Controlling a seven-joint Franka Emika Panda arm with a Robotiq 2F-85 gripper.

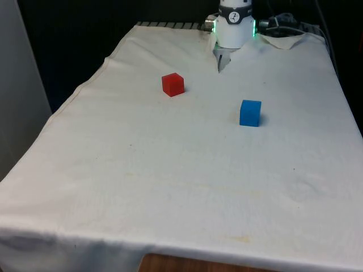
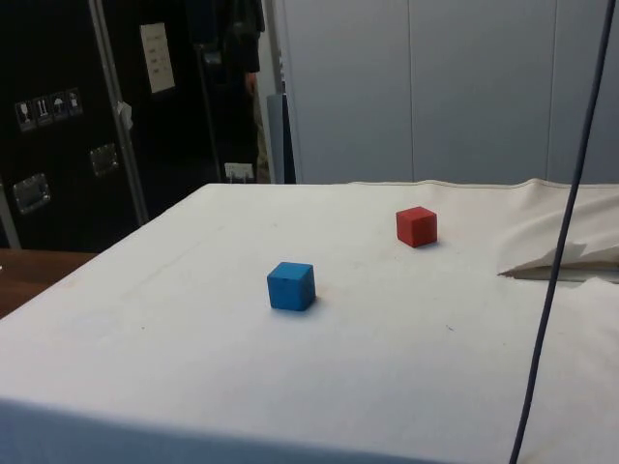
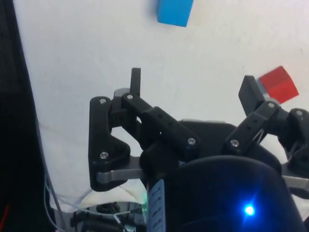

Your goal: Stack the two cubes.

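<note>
A: Wrist view: gripper [image 3: 193, 82] hangs above the cloth, fingers spread wide, nothing between them. Blue cube [image 3: 175, 11] lies ahead of it, red cube [image 3: 279, 83] just beside one fingertip [image 3: 250, 94], not touching as far as I can tell.

B: Front view agrees on the layout? Red cube [image 1: 173, 84] towards the front view's left, blue cube [image 1: 250, 113] to the right and nearer the camera, well apart, both flat on the white cloth [image 1: 170, 187].

A: Yes. Neither is lifted, so the step in hand looks like the first approach. I'd take the red one, being closest: turn the wrist so the fingers face two flat sides, centre over it, come straight down, close low on the cube.

B: Risk?

A: A fingertip clipping an edge and skidding it across the cloth.

B: Any writing?

A: None on either cube. Side view: labels on the dark cabinet [image 2: 58, 116], too small to read.
</note>
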